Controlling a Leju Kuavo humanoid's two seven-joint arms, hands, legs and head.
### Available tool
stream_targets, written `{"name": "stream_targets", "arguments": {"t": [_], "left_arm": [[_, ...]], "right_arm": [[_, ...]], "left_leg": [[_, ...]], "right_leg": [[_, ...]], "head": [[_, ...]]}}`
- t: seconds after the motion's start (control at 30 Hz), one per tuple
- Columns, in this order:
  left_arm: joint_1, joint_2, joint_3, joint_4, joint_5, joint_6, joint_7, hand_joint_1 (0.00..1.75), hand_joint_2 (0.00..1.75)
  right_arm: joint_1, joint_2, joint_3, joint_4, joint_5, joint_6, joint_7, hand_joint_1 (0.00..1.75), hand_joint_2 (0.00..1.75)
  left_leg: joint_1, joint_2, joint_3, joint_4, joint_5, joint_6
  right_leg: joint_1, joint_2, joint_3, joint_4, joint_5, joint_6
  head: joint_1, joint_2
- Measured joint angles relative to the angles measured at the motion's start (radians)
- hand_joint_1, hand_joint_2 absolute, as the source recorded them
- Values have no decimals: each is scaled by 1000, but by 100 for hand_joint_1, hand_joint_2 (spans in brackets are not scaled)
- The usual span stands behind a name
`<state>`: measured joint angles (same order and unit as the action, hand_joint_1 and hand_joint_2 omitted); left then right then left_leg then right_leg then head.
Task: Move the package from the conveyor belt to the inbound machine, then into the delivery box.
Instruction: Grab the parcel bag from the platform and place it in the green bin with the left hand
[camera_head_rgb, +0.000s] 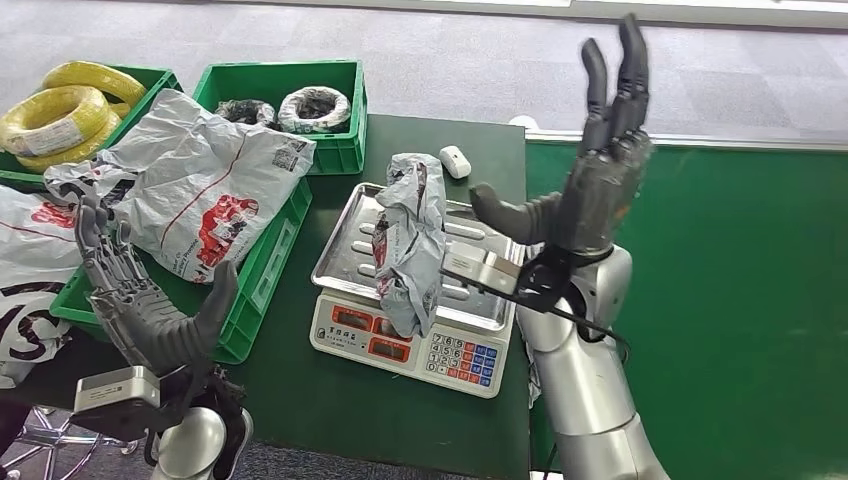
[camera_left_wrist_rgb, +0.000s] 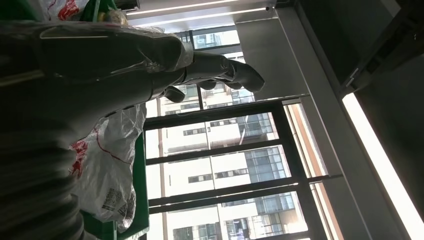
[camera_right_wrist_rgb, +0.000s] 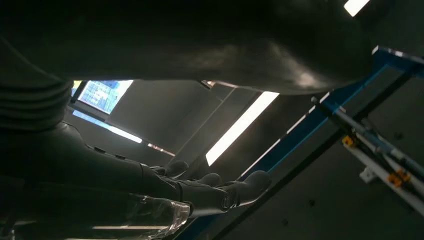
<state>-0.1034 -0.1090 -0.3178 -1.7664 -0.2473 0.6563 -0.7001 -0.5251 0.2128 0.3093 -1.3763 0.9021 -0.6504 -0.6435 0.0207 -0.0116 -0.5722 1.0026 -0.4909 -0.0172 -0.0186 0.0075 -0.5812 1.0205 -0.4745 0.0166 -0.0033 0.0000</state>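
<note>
Just beside the thumb of the raised right hand (camera_head_rgb: 600, 170), whose fingers stand straight, spread and empty, the crumpled grey plastic mailer package (camera_head_rgb: 408, 240) lies on the steel pan of the white weighing scale (camera_head_rgb: 345, 245), apparently set there to be weighed (it looks like the inbound machine). Ahead of the left hand (camera_head_rgb: 140, 300), fingers likewise spread and empty, waits the green plastic delivery crate (camera_head_rgb: 262, 275) already holding a white-and-red bag, so I judge the crate is next.

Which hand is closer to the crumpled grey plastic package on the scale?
The right hand, raised open just beside the crumpled grey plastic package. The left hand hovers farther off, over the green crate.
</note>
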Motion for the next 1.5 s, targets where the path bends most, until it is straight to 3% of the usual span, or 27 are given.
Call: {"name": "stream_targets", "arguments": {"t": [0.07, 0.17, 0.4, 0.53, 0.67, 0.73, 1.0, 1.23, 1.27, 1.3, 1.4, 1.43, 1.5], "left_arm": [[-21, 2, 0, 13, -1, 0, 0, 0, 175], [-55, 3, 1, 33, -3, 0, 0, 0, 175], [-113, 3, 1, 84, -51, -10, 19, 0, 175], [-202, 1, -13, 167, -322, -79, 193, 0, 175], [-345, -15, -70, 331, -734, -246, 406, 0, 175], [-419, -30, -109, 443, -899, -309, 471, 0, 175], [-563, -72, -179, 686, -1005, -355, 509, 0, 175], [-710, -141, -256, 1024, -1144, -408, 558, 2, 175], [-722, -148, -266, 1062, -1153, -416, 560, 13, 175], [-731, -153, -276, 1095, -1160, -425, 560, 45, 175], [-751, -164, -303, 1172, -1174, -449, 560, 117, 175], [-755, -166, -310, 1191, -1177, -455, 560, 124, 175], [-759, -168, -322, 1223, -1180, -463, 560, 157, 175]], "right_arm": [[72, 15, -64, -142, -112, 0, -51, 0, 0], [180, 20, -97, -313, -256, 0, -53, 0, 0], [308, 20, -110, -501, -360, 0, -54, 0, 0], [373, 19, -114, -535, -444, 0, -54, 0, 0], [415, 10, -111, -537, -481, 0, -54, 0, 0], [424, 2, -103, -535, -491, 0, -54, 0, 0], [438, -20, -88, -531, -500, 0, -54, 0, 0], [439, -42, -77, -516, -524, 0, -54, 0, 0], [440, -45, -75, -515, -526, 0, -54, 0, 0], [441, -48, -74, -515, -527, 0, -54, 0, 0], [445, -55, -68, -512, -530, 0, -54, 0, 0], [445, -58, -66, -511, -531, 0, -54, 0, 0], [446, -63, -62, -508, -533, 0, -54, 0, 0]], "left_leg": [[0, 0, 0, 0, 0, 0], [0, 1, 0, 0, 0, 0], [0, 1, 2, 0, 0, 0], [0, 1, 2, 0, 0, 0], [0, 1, 2, 0, 1, 0], [-1, 2, 2, 0, 1, 1], [-1, 5, 2, 0, 1, 1], [-1, 6, 1, 0, 1, 1], [-1, 6, 1, 0, 1, 1], [-1, 6, 1, 0, 1, 1], [-1, 6, 1, 0, 1, 1], [-1, 6, 1, 0, 1, 1], [-1, 6, 1, 0, 1, 1]], "right_leg": [[0, 0, 0, 0, 0, 0], [0, 0, 0, 0, 0, 0], [0, 1, 1, 0, 0, 0], [0, 1, 1, 0, 0, 0], [0, 0, 2, 0, 1, 0], [-1, 1, 2, 0, 1, 1], [-1, 5, -1, 0, 2, 1], [-1, 5, 0, 0, 3, 1], [-1, 5, 0, 0, 3, 1], [-1, 5, 0, 0, 3, 1], [-1, 5, 0, 0, 3, 1], [-1, 5, 0, 0, 3, 1], [-1, 5, 0, 0, 3, 1]], "head": [[0, 0], [0, 0], [0, 0], [0, 0], [0, 0], [0, 0], [0, 0], [0, 0], [0, 0], [0, 0], [0, 0], [0, 0], [0, 0]]}}
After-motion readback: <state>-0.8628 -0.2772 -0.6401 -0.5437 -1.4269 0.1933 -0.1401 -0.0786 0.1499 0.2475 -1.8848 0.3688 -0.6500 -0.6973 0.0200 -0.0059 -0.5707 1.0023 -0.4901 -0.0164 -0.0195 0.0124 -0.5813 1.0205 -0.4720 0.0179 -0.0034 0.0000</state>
